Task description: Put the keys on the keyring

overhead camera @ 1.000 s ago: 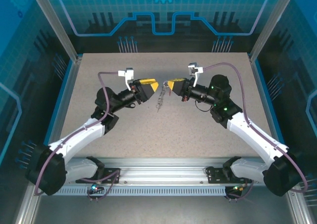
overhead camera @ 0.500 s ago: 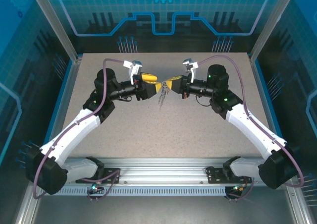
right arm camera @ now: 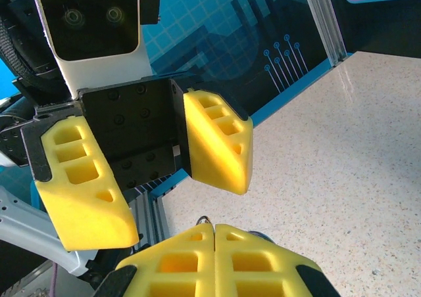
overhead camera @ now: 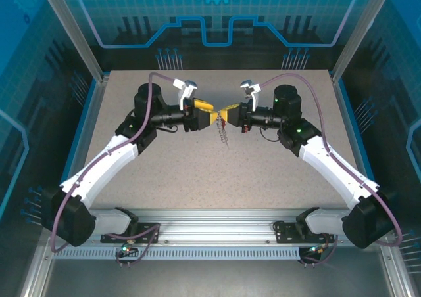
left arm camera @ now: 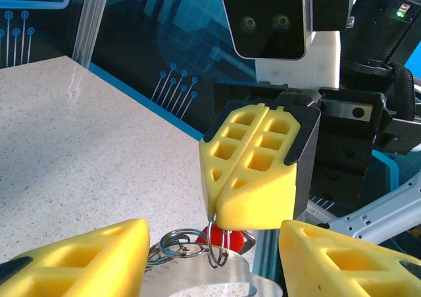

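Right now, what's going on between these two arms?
Both arms meet above the middle of the table. The right gripper is shut, pinching a thin wire loop of the keyring, which dangles under its fingertips with the red key right beside it. The left gripper faces it with jaws open, holding nothing. Whether the key is threaded on cannot be told.

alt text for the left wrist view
The right gripper, closed tight, pinches a thin wire of the keyring, with the red key just below its tips. Yellow fingers of the left gripper stand wide apart at the bottom, over a speckled table.
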Motion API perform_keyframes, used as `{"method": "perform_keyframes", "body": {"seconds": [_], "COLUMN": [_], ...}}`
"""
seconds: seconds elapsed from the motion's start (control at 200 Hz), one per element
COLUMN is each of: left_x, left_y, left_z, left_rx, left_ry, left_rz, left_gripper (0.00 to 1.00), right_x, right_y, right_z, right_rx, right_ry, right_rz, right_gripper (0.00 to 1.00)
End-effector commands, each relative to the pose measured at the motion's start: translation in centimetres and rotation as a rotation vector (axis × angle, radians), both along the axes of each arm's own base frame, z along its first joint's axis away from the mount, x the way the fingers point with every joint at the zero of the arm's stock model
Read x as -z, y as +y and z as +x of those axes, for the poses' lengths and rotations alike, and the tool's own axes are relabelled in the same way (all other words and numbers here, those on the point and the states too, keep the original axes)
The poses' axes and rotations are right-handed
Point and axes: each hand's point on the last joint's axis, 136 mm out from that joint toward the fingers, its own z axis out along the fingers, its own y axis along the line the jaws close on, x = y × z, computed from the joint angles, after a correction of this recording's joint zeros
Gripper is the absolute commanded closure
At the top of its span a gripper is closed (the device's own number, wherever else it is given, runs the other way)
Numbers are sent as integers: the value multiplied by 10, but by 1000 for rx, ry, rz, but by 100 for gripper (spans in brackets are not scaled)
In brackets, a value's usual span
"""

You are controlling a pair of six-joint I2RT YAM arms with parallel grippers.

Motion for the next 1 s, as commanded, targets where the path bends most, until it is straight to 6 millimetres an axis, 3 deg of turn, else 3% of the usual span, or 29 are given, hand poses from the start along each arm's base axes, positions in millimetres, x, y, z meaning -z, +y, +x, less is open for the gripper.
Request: {"method": "perform_keyframes", "body": {"seconds": [0.0, 0.69, 0.99], "left_x": [-10, 1, 1], "left_y": [-1, -7, -9], "left_z": [-1, -5, -4], "left_rx": [37, 99, 112], "left_ry": [-14, 33, 37], "left_rz": [-11, -21, -34], "left_gripper": [46, 60, 81], "right_x": [-16, -15, -14], "right_y": [0, 0, 1], "right_z": [0, 5, 7], "right_rx": [-16, -1, 1], "right_ry": [-42, -37, -33], "right_rz": [22, 29, 31], "right_gripper": [100, 100, 100]}}
